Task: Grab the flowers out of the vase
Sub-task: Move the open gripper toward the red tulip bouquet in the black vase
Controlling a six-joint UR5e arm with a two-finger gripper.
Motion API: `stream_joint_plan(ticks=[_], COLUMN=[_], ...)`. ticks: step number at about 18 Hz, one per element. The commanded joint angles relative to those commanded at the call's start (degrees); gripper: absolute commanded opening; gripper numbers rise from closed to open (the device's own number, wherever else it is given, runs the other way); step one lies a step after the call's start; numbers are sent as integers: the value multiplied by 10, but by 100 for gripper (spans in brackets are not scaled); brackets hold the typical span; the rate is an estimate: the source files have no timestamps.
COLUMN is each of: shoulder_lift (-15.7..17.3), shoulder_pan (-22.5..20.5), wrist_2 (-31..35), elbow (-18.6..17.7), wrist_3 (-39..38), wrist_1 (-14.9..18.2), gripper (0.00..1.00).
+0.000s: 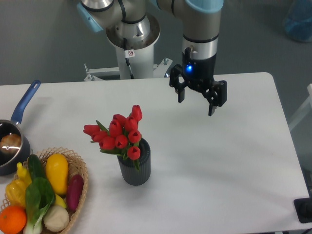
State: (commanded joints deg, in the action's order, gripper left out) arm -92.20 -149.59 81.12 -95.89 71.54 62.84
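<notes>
1. Nearest the camera, a wicker basket [78, 168] of vegetables and fruit is seen at the table's [219, 165] front left corner.
2. Just right of it, the vase [135, 168] stands upright, and the flowers [118, 135] are held in its mouth, leaning left.
3. Up and to the right, well apart from the flowers, the gripper [196, 103] is hung above the table; its fingers are spread wide and nothing seems to be held.
4. A saucepan [12, 146] is partly seen at the left edge.
</notes>
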Motion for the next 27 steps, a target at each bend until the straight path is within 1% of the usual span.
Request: stream_joint_plan(ticks=[3, 7, 10, 12, 13, 16, 20, 24, 25, 27], shoulder_lift=[0, -4, -8, -9, -10, -31, -32, -48, -48, -51], shoulder_pan=[0, -3, -6, -11, -12, -11, -23, -18, -19, -27], wrist_2=[-1, -3, -30, -40, -47, -47, -49, -60, -69, -109], elbow=[-5, 0, -3, -13, -17, -17, -18, -29, -38, -56], wrist_3=[1, 1, -5, -6, -8, -4, -1, 31, 45, 84], wrist_1=[0, -2, -2, -2, -2, -3, -1, -1, -1, 2], gripper=[100, 100, 100, 100, 100, 100, 100, 100, 100, 100])
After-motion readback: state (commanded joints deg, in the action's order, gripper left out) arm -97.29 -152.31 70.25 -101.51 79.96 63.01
